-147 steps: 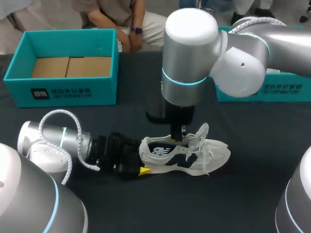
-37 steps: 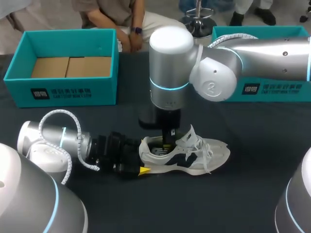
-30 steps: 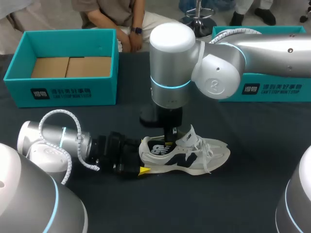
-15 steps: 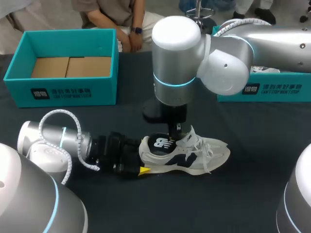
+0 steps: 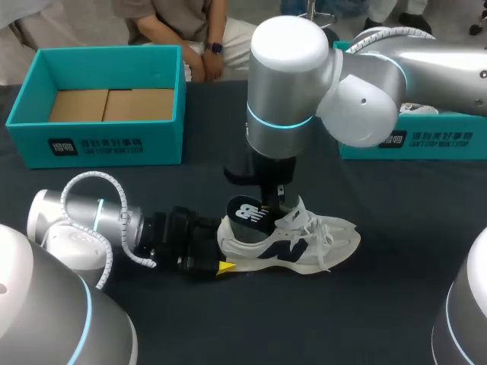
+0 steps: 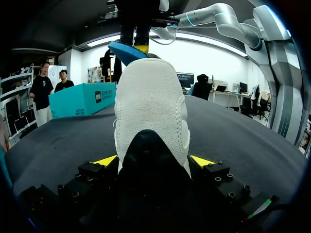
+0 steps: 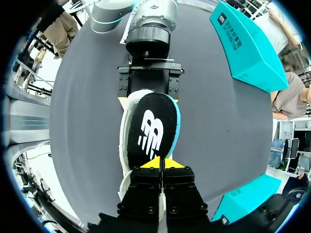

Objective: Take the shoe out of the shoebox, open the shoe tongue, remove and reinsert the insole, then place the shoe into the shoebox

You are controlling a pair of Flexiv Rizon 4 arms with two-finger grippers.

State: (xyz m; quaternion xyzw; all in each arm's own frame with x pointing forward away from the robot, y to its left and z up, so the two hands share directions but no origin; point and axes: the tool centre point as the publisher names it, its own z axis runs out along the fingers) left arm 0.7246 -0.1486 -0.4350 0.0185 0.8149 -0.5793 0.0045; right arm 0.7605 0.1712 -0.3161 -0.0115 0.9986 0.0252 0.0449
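Nearest, the left gripper (image 5: 222,249) (image 6: 153,162) lies low over the dark table (image 5: 396,304). Its jaws stand wide, a heel's breadth apart, and its yellow fingertips (image 6: 203,161) press the heel of the shoe (image 5: 304,247) (image 6: 150,107) from both sides, so it grips the shoe.

The white shoe stands on its sole on the table. Its heel is in that grip and its toe points away from the left arm. Its tongue (image 5: 298,211) is lifted and its laces (image 5: 326,242) hang loose.

Just past the heel, the right gripper (image 5: 272,205) (image 7: 161,164) comes down from above. Its jaws are nearly together, pinching one edge of the black insole (image 5: 249,211) (image 7: 153,128) (image 6: 127,52). The insole is tilted above the shoe's opening, with its blue underside showing. Whether its front end is inside the shoe cannot be told.

Farther back, at the left, the left teal shoebox (image 5: 95,144) is open and holds only flat brown cardboard (image 5: 110,105) on its bottom. Across from it, the right teal shoebox (image 5: 426,141) is largely hidden behind the right arm. A white item (image 5: 417,109) shows over its rim, too little of it to identify.
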